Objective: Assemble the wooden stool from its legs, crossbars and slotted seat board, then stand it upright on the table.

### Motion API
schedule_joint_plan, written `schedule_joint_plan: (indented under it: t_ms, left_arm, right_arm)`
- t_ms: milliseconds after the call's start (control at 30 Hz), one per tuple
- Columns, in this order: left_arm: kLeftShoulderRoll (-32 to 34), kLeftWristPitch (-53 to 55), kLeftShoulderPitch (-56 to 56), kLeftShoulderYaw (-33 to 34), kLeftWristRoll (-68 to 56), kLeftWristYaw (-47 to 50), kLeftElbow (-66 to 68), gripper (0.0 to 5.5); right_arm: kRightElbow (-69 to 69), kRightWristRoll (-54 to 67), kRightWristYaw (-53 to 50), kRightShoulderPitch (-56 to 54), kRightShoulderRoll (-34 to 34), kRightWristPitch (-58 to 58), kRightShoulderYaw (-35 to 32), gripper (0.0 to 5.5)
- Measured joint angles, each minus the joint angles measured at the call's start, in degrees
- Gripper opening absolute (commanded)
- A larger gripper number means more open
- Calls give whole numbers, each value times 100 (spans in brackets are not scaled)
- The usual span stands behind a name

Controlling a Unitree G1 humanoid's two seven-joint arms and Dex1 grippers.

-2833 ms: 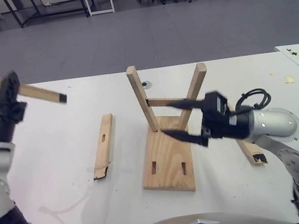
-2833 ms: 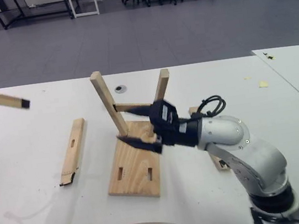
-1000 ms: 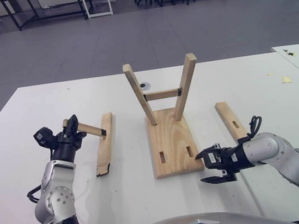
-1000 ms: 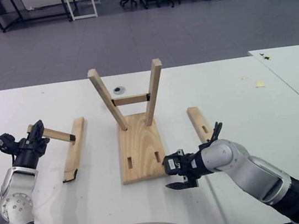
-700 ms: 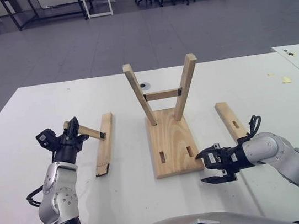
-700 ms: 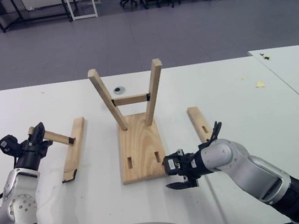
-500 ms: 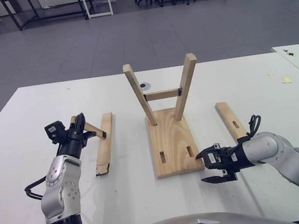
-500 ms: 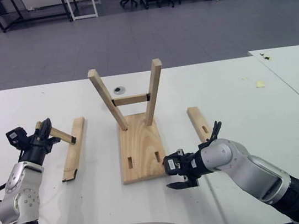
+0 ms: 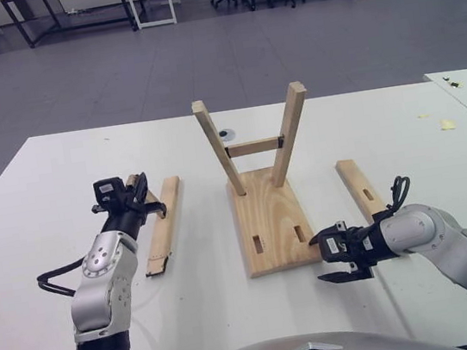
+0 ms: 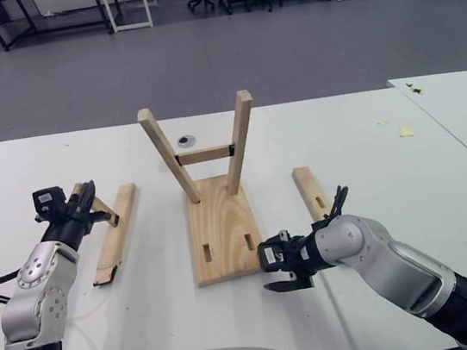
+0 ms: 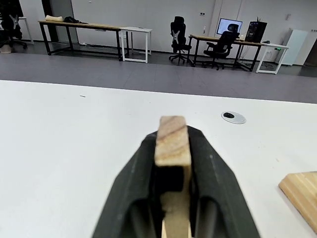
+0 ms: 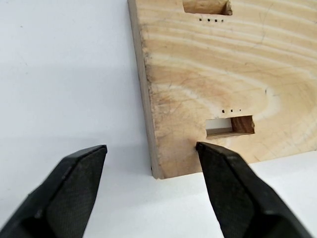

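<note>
Since the right gripper (image 9: 322, 258) has its fingers spread wide, straddling the near right corner of the seat board (image 9: 270, 218) without pinching anything, a sloppy close could shove that board sideways. It lies flat on the table (image 9: 217, 308), with two upright legs (image 9: 216, 147) and a fitted crossbar (image 9: 254, 147) at its far end, and that top-heavy bit looks likely to wobble or pop loose. Both near slots (image 9: 257, 244) are empty. Over on the left, the left gripper (image 9: 133, 200) is clamped on a loose crossbar (image 11: 172, 141) by one end, just beside the spare leg (image 9: 164, 224) lying on the table. With so little wood gripped, the bar might twist, or bump that leg askew.
</note>
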Motion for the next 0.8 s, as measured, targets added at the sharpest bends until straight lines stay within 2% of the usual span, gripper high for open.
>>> schedule_joint_plan:
  t_ms: [300, 567, 600, 667, 800]
  left_arm:
    - [-81, -411, 76, -422, 611, -4, 1, 40]
    - [-114, -318, 233, -467, 1039, 270, -295, 40]
    - [-109, -178, 229, -418, 1081, 351, -355, 77]
    - [-58, 242, 321, -298, 1184, 440, -281, 106]
    - [-74, 343, 541, -200, 1307, 452, -205, 173]
  right_arm:
    - [-9, -158, 91, -9, -150, 2, -52, 338]
    - [30, -159, 83, 12, -152, 4, -109, 338]
    - [38, -165, 78, 10, -149, 6, -109, 338]
    - [51, -174, 77, -7, -135, 6, -110, 338]
    - [108, -197, 45, -35, -82, 44, -154, 338]
